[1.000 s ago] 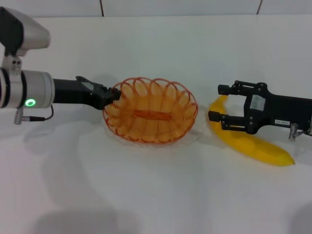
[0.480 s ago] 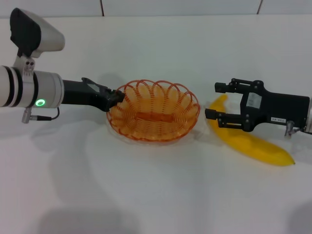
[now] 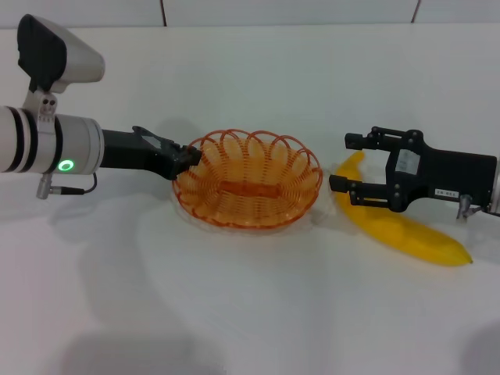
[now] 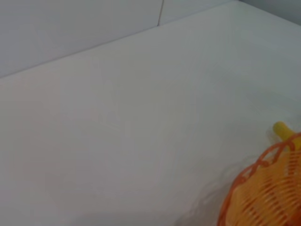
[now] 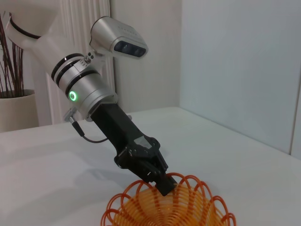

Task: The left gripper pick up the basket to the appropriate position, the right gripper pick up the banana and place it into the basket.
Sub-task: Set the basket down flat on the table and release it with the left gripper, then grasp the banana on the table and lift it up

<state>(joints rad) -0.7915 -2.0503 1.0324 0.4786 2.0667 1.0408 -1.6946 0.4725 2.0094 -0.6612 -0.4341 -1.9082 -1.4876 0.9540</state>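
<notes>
The orange wire basket (image 3: 248, 188) sits mid-table. My left gripper (image 3: 186, 158) reaches in from the left and is shut on the basket's left rim. The right wrist view shows this grip, with the left gripper (image 5: 162, 182) clamped on the basket's (image 5: 164, 212) looped edge. The yellow banana (image 3: 410, 233) lies on the table right of the basket. My right gripper (image 3: 344, 162) is open, with its fingers astride the banana's end nearest the basket and nothing held. The left wrist view shows only part of the basket (image 4: 268, 193) and the banana's tip (image 4: 281, 128).
The white table (image 3: 250, 312) stretches wide in front of and behind the basket. A white wall (image 3: 289, 11) stands along the far edge. A narrow gap separates the basket's right rim from the banana.
My left gripper has carried the basket a little to the right. My right gripper has shifted slightly left over the banana's end and stays open.
</notes>
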